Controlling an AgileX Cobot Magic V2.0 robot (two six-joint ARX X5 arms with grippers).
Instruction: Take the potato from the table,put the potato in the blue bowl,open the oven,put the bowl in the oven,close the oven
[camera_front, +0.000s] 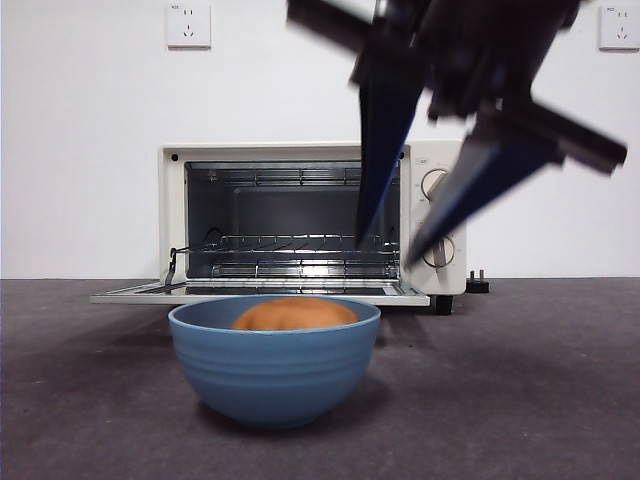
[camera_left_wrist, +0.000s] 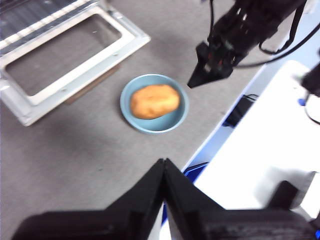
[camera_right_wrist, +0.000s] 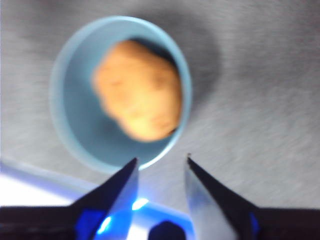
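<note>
The blue bowl (camera_front: 272, 375) (camera_left_wrist: 150, 127) (camera_right_wrist: 75, 110) stands on the table (camera_front: 520, 380) in front of the oven (camera_front: 172, 210). Inside the bowl lies the orange-brown potato (camera_front: 295, 315) (camera_left_wrist: 154, 101) (camera_right_wrist: 139, 97). The oven door (camera_front: 260, 293) (camera_left_wrist: 75, 55) is folded down flat and open. My right gripper (camera_front: 386, 250) (camera_right_wrist: 162, 159) (camera_left_wrist: 212, 65) hangs open above the bowl's right side, holding nothing. High over the table's near edge, my left gripper (camera_left_wrist: 163, 161) is shut and empty, well away from the bowl.
A wire rack (camera_front: 290, 243) sits inside the oven cavity. A black plug (camera_front: 478, 283) lies by the oven's right foot. Beyond the table's edge is a white surface (camera_left_wrist: 260, 150) with cables. Two wall sockets (camera_front: 188, 25) hang behind.
</note>
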